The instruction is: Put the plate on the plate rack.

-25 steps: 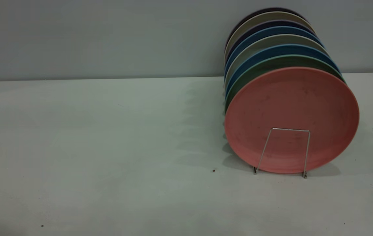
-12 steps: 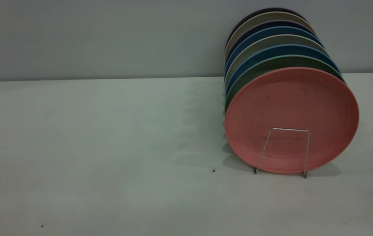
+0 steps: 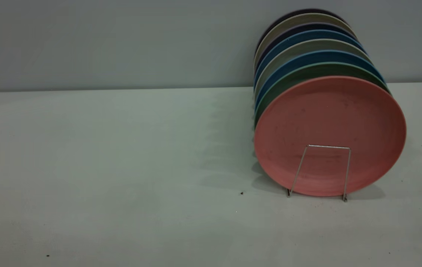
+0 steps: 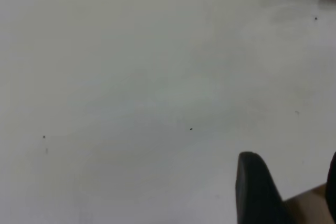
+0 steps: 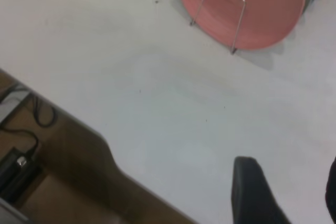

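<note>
**Plate on the rack, both pincers away**

The table [image 3: 122, 155] lies under both pincers. The plate [image 3: 329, 126] stands upright at the front of the row, behind the front loop of the plate rack [image 3: 322, 170], well apart from the right gripper [image 5: 286, 192], whose fingers are spread wide. The left gripper [image 4: 286, 190], likewise wide, hangs over bare table.

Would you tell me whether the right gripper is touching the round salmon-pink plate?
Apart: the right wrist view shows bare table between the right gripper and the plate.
</note>
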Controlling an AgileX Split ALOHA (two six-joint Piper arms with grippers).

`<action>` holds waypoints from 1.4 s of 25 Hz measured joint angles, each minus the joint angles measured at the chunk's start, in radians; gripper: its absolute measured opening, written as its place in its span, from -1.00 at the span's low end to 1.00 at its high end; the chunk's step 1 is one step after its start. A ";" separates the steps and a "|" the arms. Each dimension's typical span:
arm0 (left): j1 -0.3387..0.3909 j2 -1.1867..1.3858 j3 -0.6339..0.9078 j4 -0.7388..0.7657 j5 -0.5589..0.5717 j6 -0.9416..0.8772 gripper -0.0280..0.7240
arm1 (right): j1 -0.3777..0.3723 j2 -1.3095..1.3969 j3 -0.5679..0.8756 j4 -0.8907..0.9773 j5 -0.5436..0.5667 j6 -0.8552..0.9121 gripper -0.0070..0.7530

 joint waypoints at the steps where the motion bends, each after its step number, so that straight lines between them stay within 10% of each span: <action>1: 0.000 -0.011 0.003 0.000 -0.001 0.000 0.03 | 0.000 -0.006 0.003 -0.002 0.000 0.004 -0.05; 35: 0.000 -0.046 -0.008 0.049 0.207 -0.056 0.03 | 0.000 -0.013 0.009 -0.002 -0.004 0.009 -0.06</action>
